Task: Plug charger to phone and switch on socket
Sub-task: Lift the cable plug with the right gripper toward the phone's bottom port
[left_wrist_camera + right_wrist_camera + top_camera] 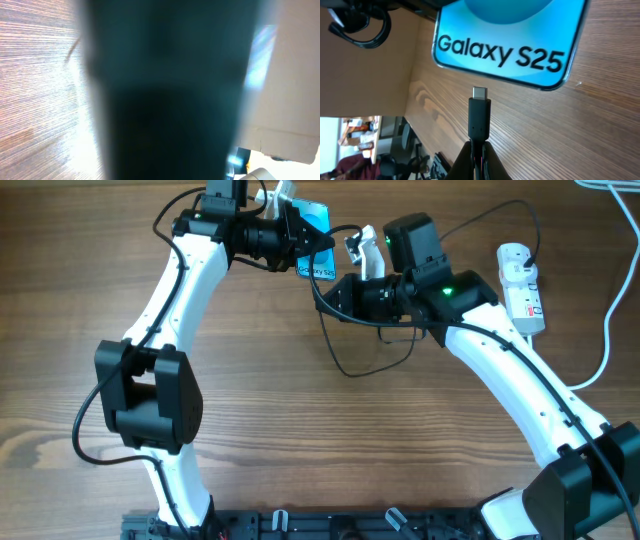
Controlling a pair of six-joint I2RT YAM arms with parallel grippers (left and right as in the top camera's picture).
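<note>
Clamped in the shut left gripper (300,238), near the far middle of the wooden worktop (300,430): small flat smartphone with teal screen and white "Galaxy" band (505,45). Pinched between the pressed-together fingers of the right gripper (476,152): long thin black charger cable (480,120), its small metal connector tip (480,93) aimed at the smartphone's lower edge, just short of touching. Well apart at the right: white oblong power strip with red switch marks (522,290), thick white cord (610,310) alongside.
</note>
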